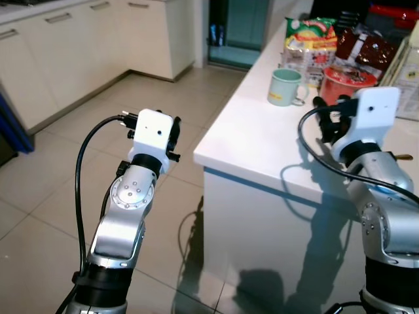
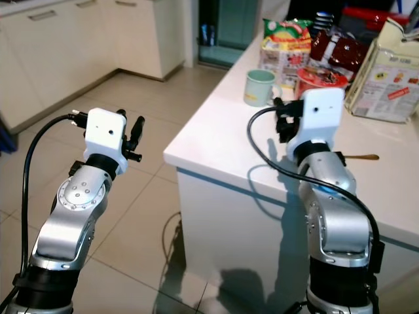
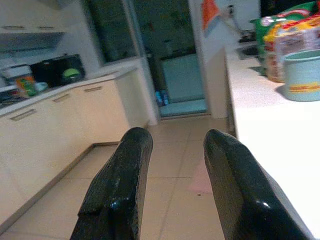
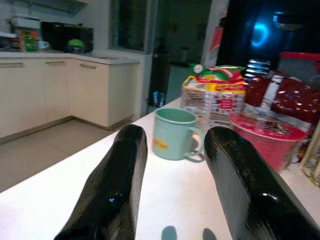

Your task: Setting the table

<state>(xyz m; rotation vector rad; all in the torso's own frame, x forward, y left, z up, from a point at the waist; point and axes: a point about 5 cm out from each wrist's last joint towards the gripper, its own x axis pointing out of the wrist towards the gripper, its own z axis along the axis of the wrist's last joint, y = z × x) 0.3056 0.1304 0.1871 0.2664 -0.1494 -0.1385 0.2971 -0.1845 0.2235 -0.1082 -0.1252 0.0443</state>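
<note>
Left eye view: a green mug [image 1: 285, 87] stands on the white counter [image 1: 262, 144], with a red bowl [image 1: 347, 82] and snack bags [image 1: 309, 40] beside it. Right wrist view: the right gripper [image 4: 172, 150] is held apart, empty, over the counter, pointing at the mug. Left wrist view: the left gripper [image 3: 172, 150] is apart too, over the tile floor [image 3: 175, 200].
</note>
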